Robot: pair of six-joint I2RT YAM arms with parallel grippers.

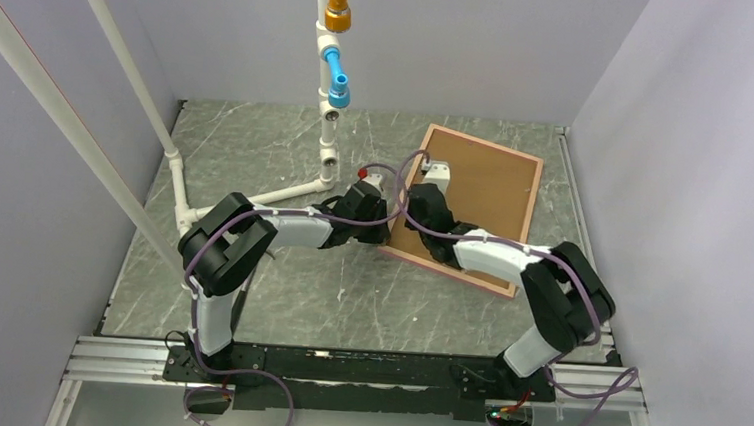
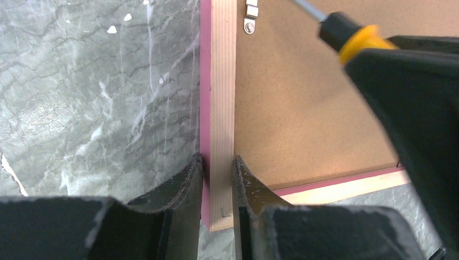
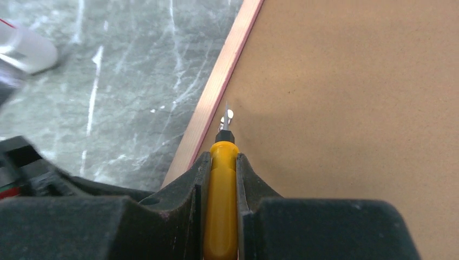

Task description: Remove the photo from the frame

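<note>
The picture frame (image 1: 485, 186) lies face down at the table's back right, its brown backing board (image 2: 303, 108) up inside a pink and pale wood rim. The photo is hidden under the board. My left gripper (image 2: 218, 173) is shut on the frame's left rail (image 2: 223, 97) near its near corner. My right gripper (image 3: 221, 173) is shut on a yellow-handled screwdriver (image 3: 221, 211). Its metal tip (image 3: 225, 115) points toward a small metal retaining clip (image 3: 229, 114) at the board's left edge. The screwdriver (image 2: 354, 40) also shows in the left wrist view, with another metal clip (image 2: 250, 16).
A white pipe stand (image 1: 327, 119) with orange and blue fittings rises just left of the frame, behind my left arm. The table top (image 1: 278, 286) is grey marble. Grey walls close in on the left, back and right.
</note>
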